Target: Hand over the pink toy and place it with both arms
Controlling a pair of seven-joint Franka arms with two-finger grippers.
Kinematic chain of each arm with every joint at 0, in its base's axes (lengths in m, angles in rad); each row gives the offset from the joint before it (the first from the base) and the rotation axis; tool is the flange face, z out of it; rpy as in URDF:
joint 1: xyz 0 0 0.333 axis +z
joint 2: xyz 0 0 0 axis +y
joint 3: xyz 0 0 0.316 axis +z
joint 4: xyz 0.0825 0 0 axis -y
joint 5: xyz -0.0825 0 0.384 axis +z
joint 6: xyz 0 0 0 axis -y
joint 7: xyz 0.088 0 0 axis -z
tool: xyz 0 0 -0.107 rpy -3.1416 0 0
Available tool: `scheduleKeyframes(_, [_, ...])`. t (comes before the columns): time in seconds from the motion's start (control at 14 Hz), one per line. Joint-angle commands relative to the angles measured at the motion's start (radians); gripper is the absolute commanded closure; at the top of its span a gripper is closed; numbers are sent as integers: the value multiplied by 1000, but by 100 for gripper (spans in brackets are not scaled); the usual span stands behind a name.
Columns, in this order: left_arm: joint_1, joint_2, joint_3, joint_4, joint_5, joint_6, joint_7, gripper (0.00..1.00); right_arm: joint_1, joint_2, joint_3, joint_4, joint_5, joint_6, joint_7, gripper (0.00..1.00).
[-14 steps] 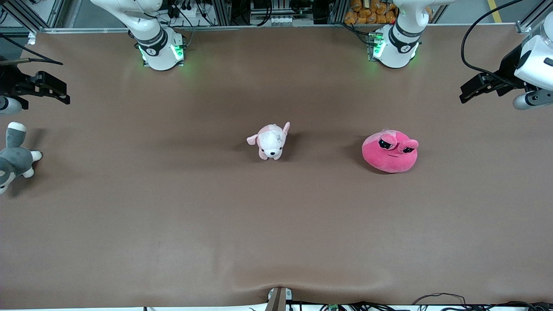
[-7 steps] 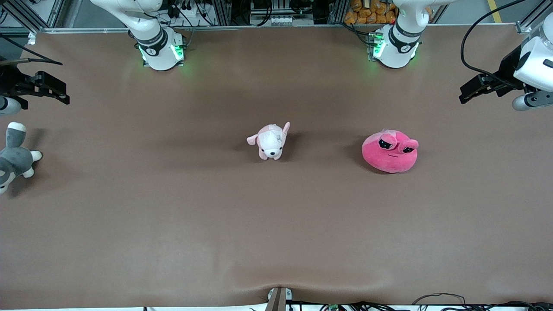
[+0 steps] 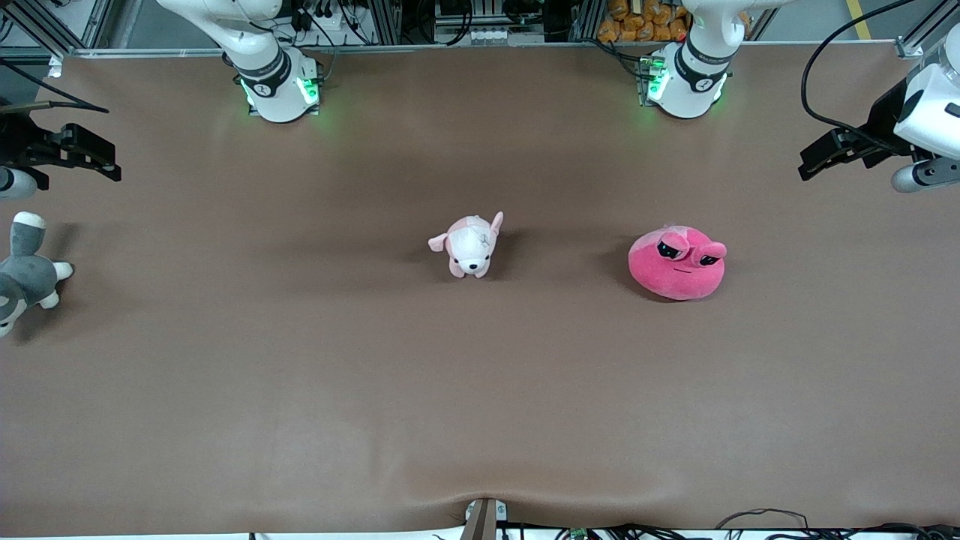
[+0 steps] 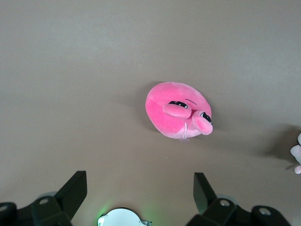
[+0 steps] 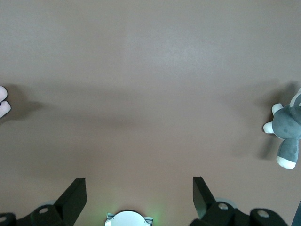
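The pink toy (image 3: 677, 264), a round hot-pink plush with half-lidded black eyes, rests on the brown table toward the left arm's end. In the left wrist view the pink toy (image 4: 178, 111) lies well clear of my left gripper (image 4: 139, 181), which is open with nothing between its fingers. That left gripper (image 3: 819, 157) hangs high over the table's edge at the left arm's end. My right gripper (image 3: 101, 161) hangs over the right arm's end of the table. The right gripper (image 5: 138, 182) is open and empty over bare tabletop.
A small pale pink-and-white dog plush (image 3: 471, 246) stands at the table's middle, beside the pink toy. A grey-and-white plush animal (image 3: 26, 274) lies at the right arm's end, also in the right wrist view (image 5: 287, 136). Both arm bases (image 3: 279, 86) (image 3: 684, 82) stand along the table's edge farthest from the camera.
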State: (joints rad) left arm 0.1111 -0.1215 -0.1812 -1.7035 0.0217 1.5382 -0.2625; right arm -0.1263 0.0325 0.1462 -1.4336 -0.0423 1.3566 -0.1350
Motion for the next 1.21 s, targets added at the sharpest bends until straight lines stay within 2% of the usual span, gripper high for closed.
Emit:
scheduleKeyframes(0.0, [10,14,-4,28,24,-21,11,0,1,10,1,22,5,-10,-3,0])
scheduleKeyframes(1.14, [5,23,-6,19,24,-23,-27,0,-1,10,0,21,5,-13,-3,0])
